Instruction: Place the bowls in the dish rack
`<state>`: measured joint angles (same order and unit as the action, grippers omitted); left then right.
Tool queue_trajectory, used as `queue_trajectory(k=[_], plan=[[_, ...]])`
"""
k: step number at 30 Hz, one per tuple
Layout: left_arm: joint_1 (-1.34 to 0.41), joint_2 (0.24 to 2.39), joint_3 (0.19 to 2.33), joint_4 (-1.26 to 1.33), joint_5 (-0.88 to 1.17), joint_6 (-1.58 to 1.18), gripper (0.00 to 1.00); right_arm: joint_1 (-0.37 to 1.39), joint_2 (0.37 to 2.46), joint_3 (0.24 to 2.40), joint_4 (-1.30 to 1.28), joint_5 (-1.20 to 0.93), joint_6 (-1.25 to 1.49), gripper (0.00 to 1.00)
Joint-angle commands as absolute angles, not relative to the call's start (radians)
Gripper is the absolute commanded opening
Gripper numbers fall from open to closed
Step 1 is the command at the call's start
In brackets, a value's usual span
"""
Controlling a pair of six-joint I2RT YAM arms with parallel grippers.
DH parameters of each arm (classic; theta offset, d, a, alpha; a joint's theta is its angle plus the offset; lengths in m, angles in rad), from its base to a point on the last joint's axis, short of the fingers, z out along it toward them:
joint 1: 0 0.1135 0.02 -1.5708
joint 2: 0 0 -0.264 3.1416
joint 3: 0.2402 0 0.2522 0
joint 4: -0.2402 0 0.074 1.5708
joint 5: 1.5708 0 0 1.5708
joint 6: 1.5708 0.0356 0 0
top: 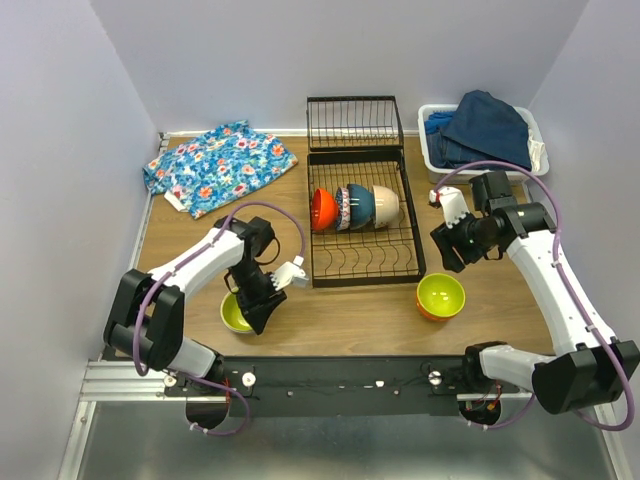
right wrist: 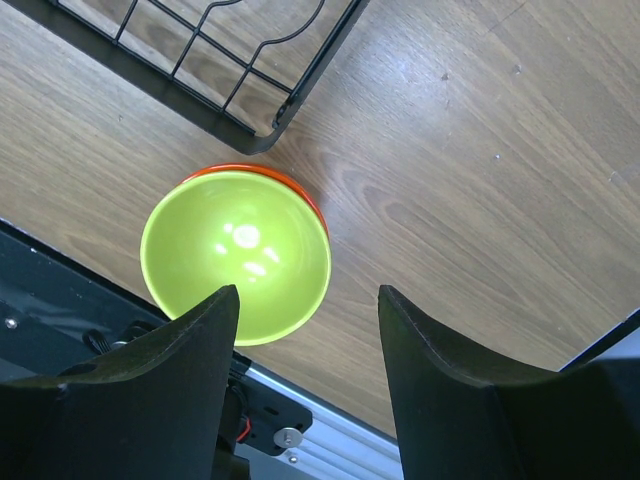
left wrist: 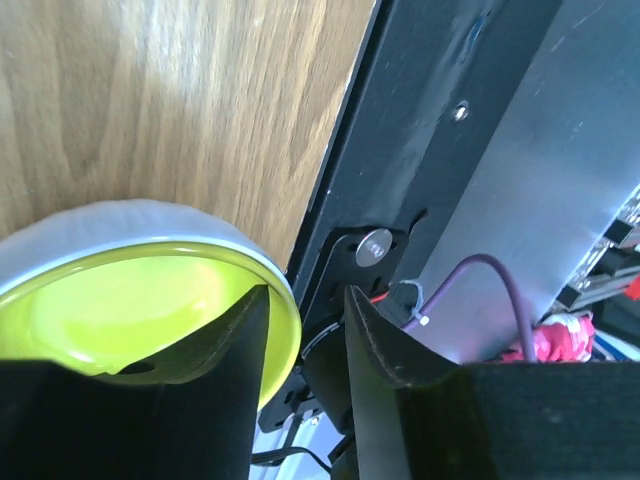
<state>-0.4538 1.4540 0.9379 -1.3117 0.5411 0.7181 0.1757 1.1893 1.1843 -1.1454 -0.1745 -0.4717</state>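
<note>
The black wire dish rack (top: 362, 262) stands mid-table and holds a red-orange bowl (top: 322, 208), a blue-white patterned bowl (top: 343, 208), a dark blue bowl (top: 361, 205) and a beige bowl (top: 387, 205) on edge. A yellow-green bowl (top: 233, 314) sits near the front left. My left gripper (top: 256, 300) is open and straddles its rim: one finger is inside the bowl (left wrist: 120, 305) and the other outside (left wrist: 306, 292). An orange bowl with lime inside (top: 440, 296) sits front right. My right gripper (top: 450, 240) is open and empty above the table, and the bowl (right wrist: 235, 255) lies on the near side of its jaws (right wrist: 308, 290).
The rack's hinged end panel (top: 355, 122) lies at the back. A floral cloth (top: 222, 165) lies at back left. A white bin of blue clothes (top: 482, 135) stands at back right. The black base rail (top: 340, 375) runs along the near table edge, close to the yellow-green bowl.
</note>
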Motion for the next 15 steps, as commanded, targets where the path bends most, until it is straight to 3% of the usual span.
queue_trajectory(k=[1,8,15], plan=[[-0.457,1.417,0.988,-1.408,0.614,0.749,0.39,0.178,1.167,1.175,-1.127,-0.166,-0.48,0.66],[-0.457,1.427,0.992,-1.408,0.63,0.758,0.25,0.178,1.161,1.164,-1.126,-0.167,-0.48,0.66],[-0.456,1.382,0.992,-1.359,0.54,0.71,0.47,0.178,1.144,1.151,-1.126,-0.166,-0.477,0.66]])
